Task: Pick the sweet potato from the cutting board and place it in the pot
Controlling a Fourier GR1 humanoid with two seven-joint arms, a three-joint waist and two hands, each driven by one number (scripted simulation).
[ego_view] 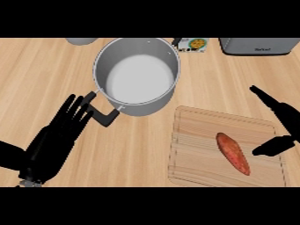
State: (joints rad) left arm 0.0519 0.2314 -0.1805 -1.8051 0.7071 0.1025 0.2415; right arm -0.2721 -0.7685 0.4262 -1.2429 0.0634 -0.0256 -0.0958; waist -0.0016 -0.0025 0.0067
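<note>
from the head view i see the sweet potato lying flat on the cutting board, a little right of the board's middle, its long axis running from upper left to lower right. nothing holds it. the board sits on the wooden counter toward the lower right of the view.

my right hand comes in from the right edge, over the board's right side. its fingers are straight and spread wide, the long ones pointing up and to the left past the board's upper right corner, while the thumb juts left over the board, near the sweet potato's right flank but apart from it. it grips nothing.

my left hand shows at the lower left, fingers straight and relaxed, pointing up and to the right toward the pot's black handle. the fingertips are just beside that handle; i cannot tell whether they touch it. this hand carries nothing.

the pot stands upright at the upper middle of the counter, above and left of the board, its pale inside showing. behind it, along the top edge, i see a grey toaster, a small box with a printed front, and part of a grey round object.
</note>
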